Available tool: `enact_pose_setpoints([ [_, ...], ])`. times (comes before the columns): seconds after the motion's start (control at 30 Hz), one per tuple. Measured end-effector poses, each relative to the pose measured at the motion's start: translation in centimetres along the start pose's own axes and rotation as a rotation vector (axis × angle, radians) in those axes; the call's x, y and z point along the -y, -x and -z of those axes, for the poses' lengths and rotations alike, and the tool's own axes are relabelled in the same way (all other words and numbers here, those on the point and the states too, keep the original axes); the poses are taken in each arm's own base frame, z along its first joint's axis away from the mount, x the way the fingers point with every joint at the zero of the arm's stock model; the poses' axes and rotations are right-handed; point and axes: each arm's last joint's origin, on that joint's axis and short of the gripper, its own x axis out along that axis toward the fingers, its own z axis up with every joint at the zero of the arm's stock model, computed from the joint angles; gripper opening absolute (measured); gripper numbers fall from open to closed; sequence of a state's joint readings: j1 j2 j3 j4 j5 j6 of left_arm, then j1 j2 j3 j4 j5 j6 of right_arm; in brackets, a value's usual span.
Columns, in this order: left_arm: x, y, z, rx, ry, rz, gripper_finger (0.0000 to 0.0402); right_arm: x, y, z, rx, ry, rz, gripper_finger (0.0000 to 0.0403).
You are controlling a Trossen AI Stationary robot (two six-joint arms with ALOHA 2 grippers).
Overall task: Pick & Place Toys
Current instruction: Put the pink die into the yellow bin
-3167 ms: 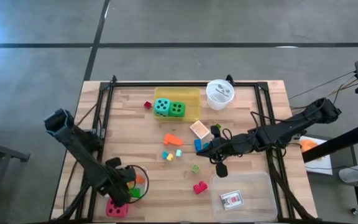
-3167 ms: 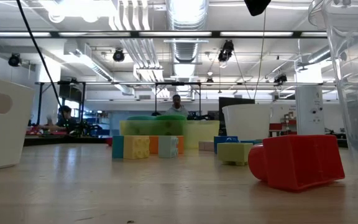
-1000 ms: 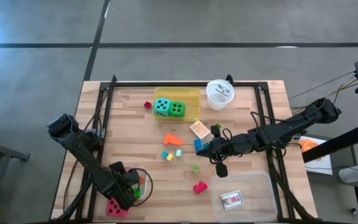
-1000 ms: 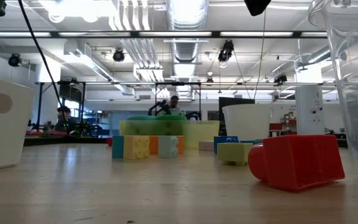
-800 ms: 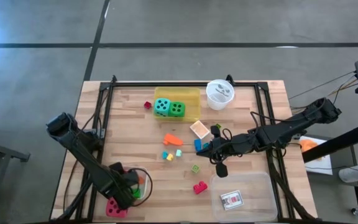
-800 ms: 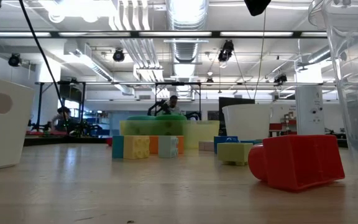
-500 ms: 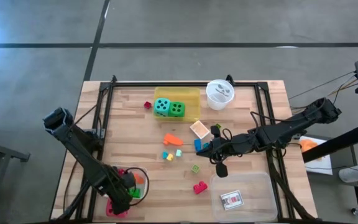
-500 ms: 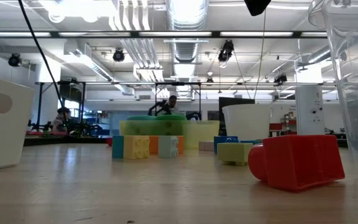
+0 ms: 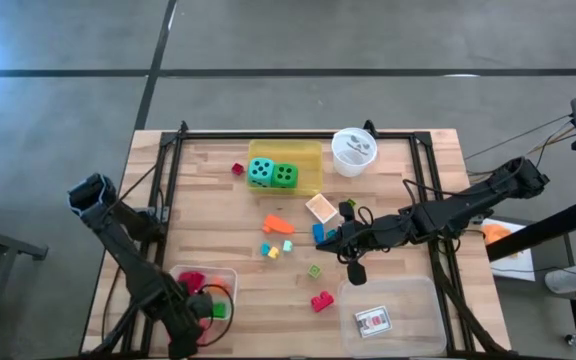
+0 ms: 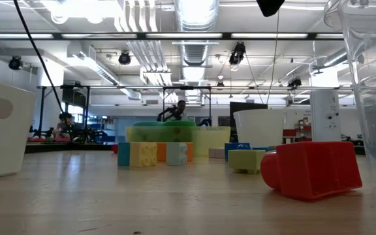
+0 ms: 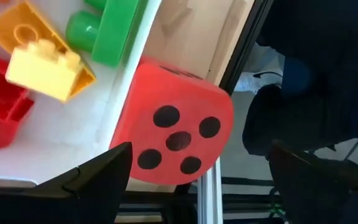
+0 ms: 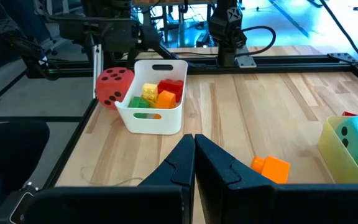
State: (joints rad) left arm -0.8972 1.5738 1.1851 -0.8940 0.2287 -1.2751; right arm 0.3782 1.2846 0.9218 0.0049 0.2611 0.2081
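Now my left gripper (image 11: 194,180) hangs spread wide around the red die (image 11: 173,130), just beside the white tray (image 12: 152,116) of blocks (image 12: 157,92); my right gripper (image 12: 194,144) rests pressed together mid-table.

Overhead camera looks straight down on bench (image 9: 388,290); low camera skims bench level; both my wrist cameras share red die (image 11: 174,130).
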Motion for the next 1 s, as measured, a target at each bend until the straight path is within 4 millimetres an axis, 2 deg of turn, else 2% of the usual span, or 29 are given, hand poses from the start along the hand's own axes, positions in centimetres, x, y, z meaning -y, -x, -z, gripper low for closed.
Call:
enact_pose_setpoints([
  [0.1, 0.1, -0.1, 0.4, 0.002, 0.020, -0.004, 0.0364, 0.0, 0.0, 0.0, 0.000, 0.000, 0.000, 0.0009],
  [0.23, 0.4, -0.4, 1.5, 0.081, -0.076, -0.038, 0.0361, 0.0, 0.0, 0.0, 0.000, 0.000, 0.000, 0.0009],
  [0.33, 0.4, -0.8, 2.2, 0.098, -0.086, -0.069, 0.0356, 0.0, 0.0, 0.0, 0.000, 0.000, 0.000, 0.0009],
  [0.53, 0.5, -2.5, 3.4, 0.097, -0.192, -0.156, 0.0340, 0.0, 0.0, 0.0, 0.000, 0.000, 0.000, 0.0009],
  [0.73, 0.5, -3.1, 3.6, 0.101, -0.208, -0.181, 0.0318, 0.0, 0.0, 0.0, 0.000, 0.000, 0.000, 0.0009],
  [1.0, 0.6, -3.1, 3.6, 0.121, -0.212, -0.179, 0.0315, 0.0, 0.0, 0.0, 0.000, 0.000, 0.000, 0.0009],
])
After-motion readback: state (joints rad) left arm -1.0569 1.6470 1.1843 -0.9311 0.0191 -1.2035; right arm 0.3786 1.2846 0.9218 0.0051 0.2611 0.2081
